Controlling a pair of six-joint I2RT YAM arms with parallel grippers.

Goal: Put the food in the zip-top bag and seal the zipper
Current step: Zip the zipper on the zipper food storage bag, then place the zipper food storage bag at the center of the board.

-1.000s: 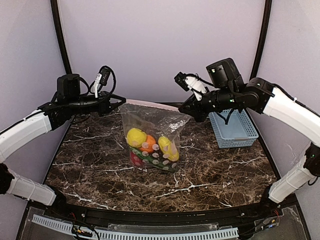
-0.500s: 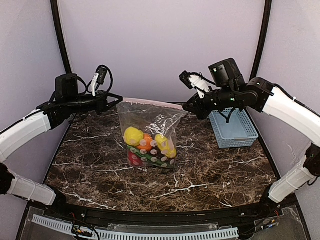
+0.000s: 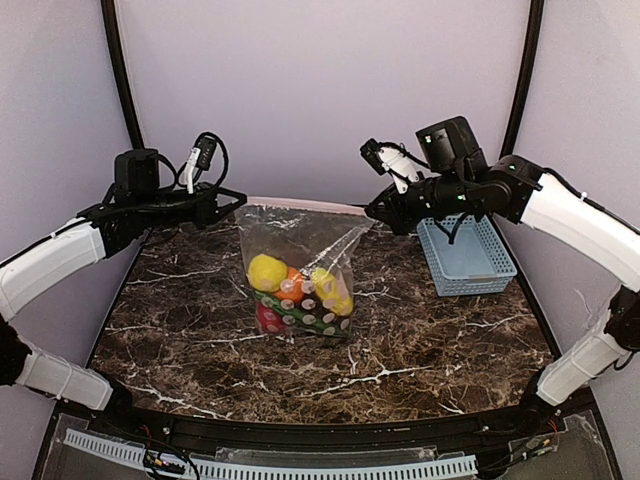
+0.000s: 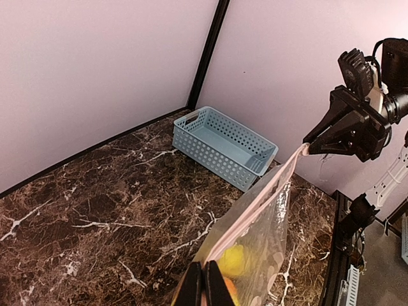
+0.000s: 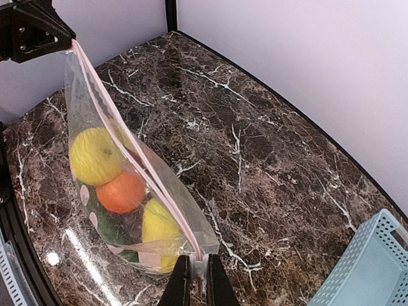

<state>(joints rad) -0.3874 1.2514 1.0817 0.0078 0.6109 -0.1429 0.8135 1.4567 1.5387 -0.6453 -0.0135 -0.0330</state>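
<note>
Left claw (image 3: 240,200): pressed together, pinching one end of the zipper (image 3: 300,206).
Right claw (image 3: 373,213): pinching the other end.
Zip-top bag (image 3: 300,235): slung between them over the bench (image 3: 180,330), holding the food (image 3: 268,272) (yellow, orange, red and green pieces).
Loading done; seal looks closed, unconfirmed.
Basket (image 3: 465,262): nothing in it.

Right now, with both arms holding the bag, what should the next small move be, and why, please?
Probably slide the right fingers along the zipper toward the left fingers to press it shut: both pinch its taut ends, the food is inside the bag, sealing unconfirmed.
</note>
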